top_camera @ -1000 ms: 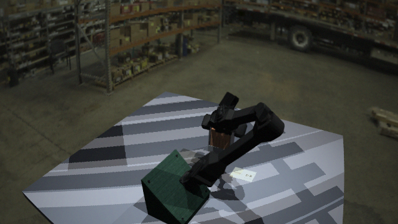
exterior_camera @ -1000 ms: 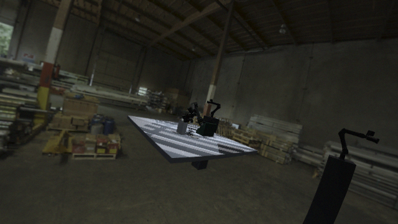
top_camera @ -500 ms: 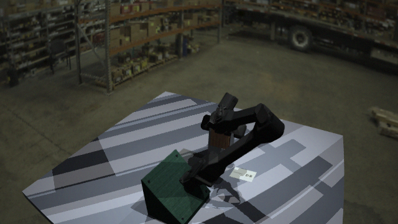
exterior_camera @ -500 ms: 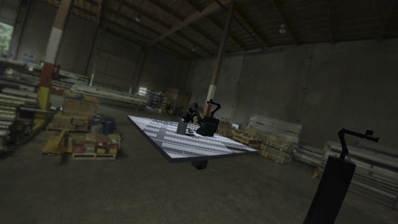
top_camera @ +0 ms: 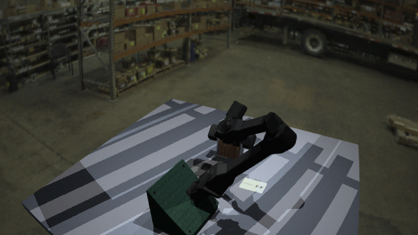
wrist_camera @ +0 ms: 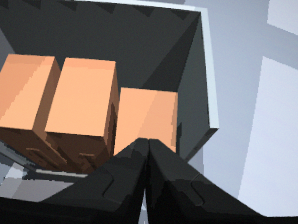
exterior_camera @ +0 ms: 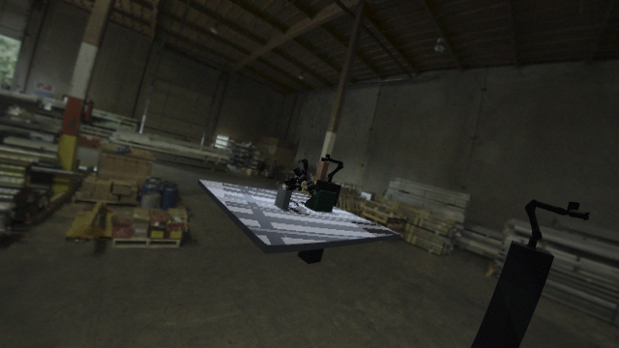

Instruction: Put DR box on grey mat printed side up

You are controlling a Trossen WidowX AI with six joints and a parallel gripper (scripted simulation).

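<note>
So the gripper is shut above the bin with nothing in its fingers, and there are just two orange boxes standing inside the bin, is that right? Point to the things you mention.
Not quite: the wrist view shows three orange boxes (wrist_camera: 22, 95) (wrist_camera: 82, 97) (wrist_camera: 146, 115) in the bin (wrist_camera: 213, 75), not two. The rest is right: the gripper (wrist_camera: 147, 148) is shut above the bin with nothing in its fingers.

Dim warehouse; grey concrete floor; loaded shelving (top_camera: 112, 65); truck wheel (top_camera: 314, 43); tall concrete wall (exterior_camera: 435, 135); timber ceiling.

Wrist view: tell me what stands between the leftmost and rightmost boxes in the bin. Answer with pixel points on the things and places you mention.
The middle box (wrist_camera: 82, 95), with a narrow gap on either side of its top; the wrist view shows it.
</note>
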